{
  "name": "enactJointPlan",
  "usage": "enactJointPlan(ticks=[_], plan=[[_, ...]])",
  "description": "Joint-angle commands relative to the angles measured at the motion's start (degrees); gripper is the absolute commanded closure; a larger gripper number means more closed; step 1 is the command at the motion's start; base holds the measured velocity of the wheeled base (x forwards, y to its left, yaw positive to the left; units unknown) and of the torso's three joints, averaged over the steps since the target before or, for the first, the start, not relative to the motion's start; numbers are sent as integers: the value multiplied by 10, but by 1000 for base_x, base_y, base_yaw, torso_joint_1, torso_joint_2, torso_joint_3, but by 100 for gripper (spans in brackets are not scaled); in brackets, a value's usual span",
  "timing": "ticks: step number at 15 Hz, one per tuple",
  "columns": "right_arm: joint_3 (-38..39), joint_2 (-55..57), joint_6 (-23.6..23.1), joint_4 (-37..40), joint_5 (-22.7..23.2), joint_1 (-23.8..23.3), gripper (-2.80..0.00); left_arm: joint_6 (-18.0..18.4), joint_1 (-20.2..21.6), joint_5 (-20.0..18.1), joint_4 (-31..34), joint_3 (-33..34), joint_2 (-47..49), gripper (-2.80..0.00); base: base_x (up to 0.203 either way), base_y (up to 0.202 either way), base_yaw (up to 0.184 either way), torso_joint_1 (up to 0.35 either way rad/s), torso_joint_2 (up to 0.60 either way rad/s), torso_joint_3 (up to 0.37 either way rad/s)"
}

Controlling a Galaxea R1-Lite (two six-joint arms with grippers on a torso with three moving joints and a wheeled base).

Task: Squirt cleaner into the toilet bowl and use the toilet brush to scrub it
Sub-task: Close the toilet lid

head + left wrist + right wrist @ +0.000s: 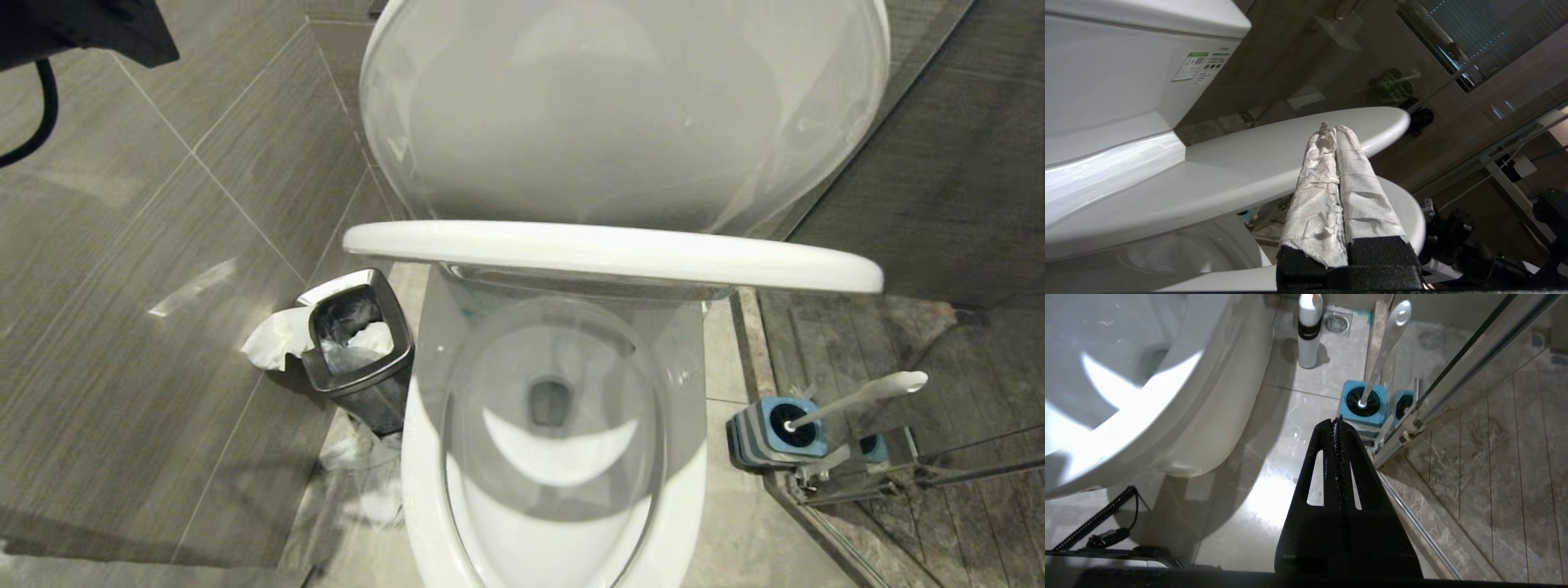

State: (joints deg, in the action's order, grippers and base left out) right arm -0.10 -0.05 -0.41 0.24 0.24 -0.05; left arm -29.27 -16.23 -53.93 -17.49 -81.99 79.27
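Toilet bowl point(563, 457) sat centre in head view, front end cut off by the frame edge; seat point(612, 255) stood half raised and edge-on, hiding the rear of the bowl; lid point(620, 106) was up behind it, top cropped. Cleaner could not be made out on the ceramic, only a faint teal trace under the seat edge, too small to call. Toilet brush point(865, 396) stood in its blue-and-grey holder point(771, 441) on the floor to the robot's right of the bowl, handle leaning away; bristle head was buried in the holder, not visible. Steel-rimmed bin point(359, 351) sat left of the bowl, white tissue point(273, 339) hanging over its edge.

Neither arm was clearly visible in head view; a dark shape at top left was cut off and could not be identified. Left hand point(1333, 130), fingers wrapped in white paper, was pressed together with nothing between, held near the raised seat; contact with it could not be told. Right hand point(1337, 420) was likewise together and empty, above the floor, short of the brush holder; a white bottle point(1308, 330) stood further back, top cut off.
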Motion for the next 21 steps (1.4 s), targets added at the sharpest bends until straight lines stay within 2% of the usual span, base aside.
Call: enactJointPlan(ticks=[1,4,8,9,11,12,13,14,15,16,17,18,19,21], plan=[[0,0,0,0,0,0,0,1,-1,-2,-1,9,-18,0,0,0,0,-1,-7,109],[0,0,-1,0,1,0,0,30,0,1,-4,4,-25,0,0,0,0,0,3,36],[0,0,0,0,0,0,0,18,9,8,10,-36,-69,0,0,0,0,0,0,0],[0,0,0,0,1,0,0,-8,9,19,31,-38,-95,0,0,0,0,0,0,0],[0,0,0,0,0,0,0,-149,10,60,101,-73,-131,0,0,0,0,0,0,0],[0,0,-1,-1,0,0,0,-182,11,80,148,-107,-136,0,0,0,0,0,0,0],[0,0,0,0,0,0,0,-187,11,95,205,-128,-136,0,0,0,0,0,0,0],[0,0,0,0,1,0,0,-154,12,100,233,-134,-134,0,0,0,0,0,0,0],[0,0,0,0,0,0,0,-82,12,105,258,-135,-130,0,0,0,0,0,0,0],[0,0,0,0,0,0,0,10,10,117,287,-137,-123,0,0,0,0,0,0,0],[0,0,0,0,1,0,0,119,0,147,311,-141,-113,0,0,0,0,0,0,0],[0,0,0,0,0,0,0,193,-25,197,323,-153,-99,0,0,0,0,0,0,0],[0,0,0,0,0,0,0,229,-74,246,331,-178,-84,0,0,0,0,0,0,0],[0,0,0,0,0,0,0,252,-186,343,357,-250,-47,0,0,0,0,0,0,0]])
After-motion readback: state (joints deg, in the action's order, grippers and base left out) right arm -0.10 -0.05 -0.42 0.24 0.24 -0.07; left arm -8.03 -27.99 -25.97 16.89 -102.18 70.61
